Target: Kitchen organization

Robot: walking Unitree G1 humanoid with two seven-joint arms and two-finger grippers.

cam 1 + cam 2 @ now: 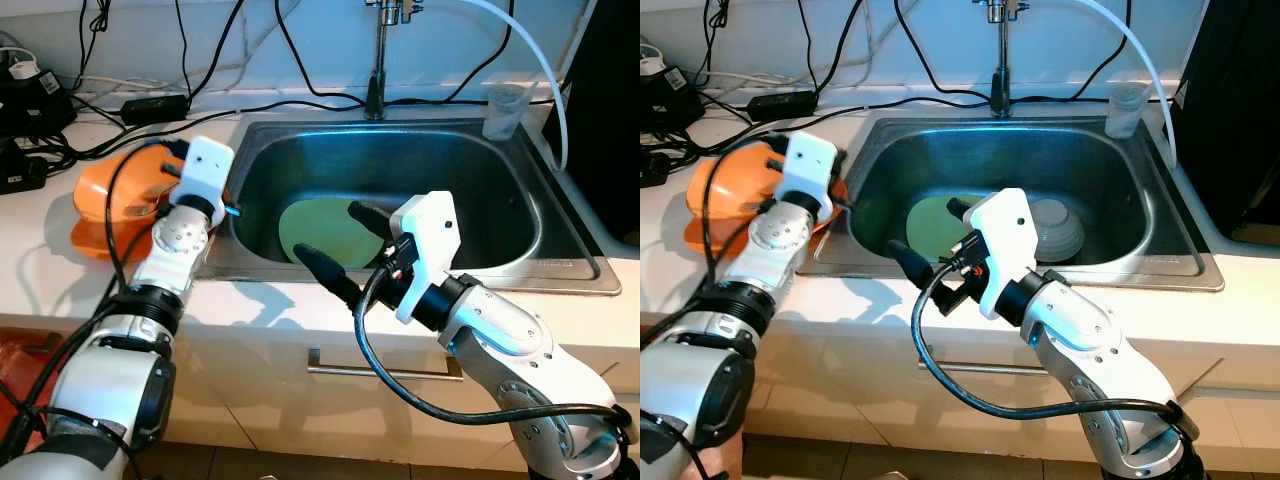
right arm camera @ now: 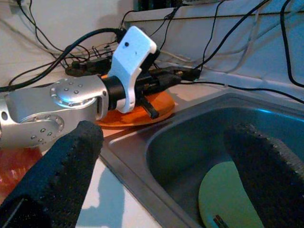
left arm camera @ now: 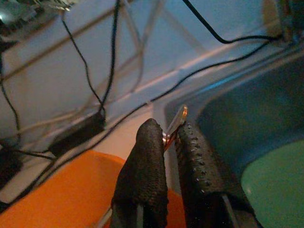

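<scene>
Metal cutlery (image 1: 105, 195) pinched by left claw (image 3: 166, 137) | right claw (image 1: 338, 247) spread over sink (image 1: 520, 215) | green plate (image 1: 325, 230) inside

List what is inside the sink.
In the sink lies a green plate, partly hidden behind the open right gripper. Beside it sits an upturned grey bowl. Whatever lies under the bowl and behind the gripper cannot be seen.

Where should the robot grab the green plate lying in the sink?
Probably by its near rim, coming down from above with the open right gripper. The green plate lies nearly flat on the bottom of the sink, so only its thin edge offers a grip, one finger over and one under. The grey bowl crowds its right side.
</scene>
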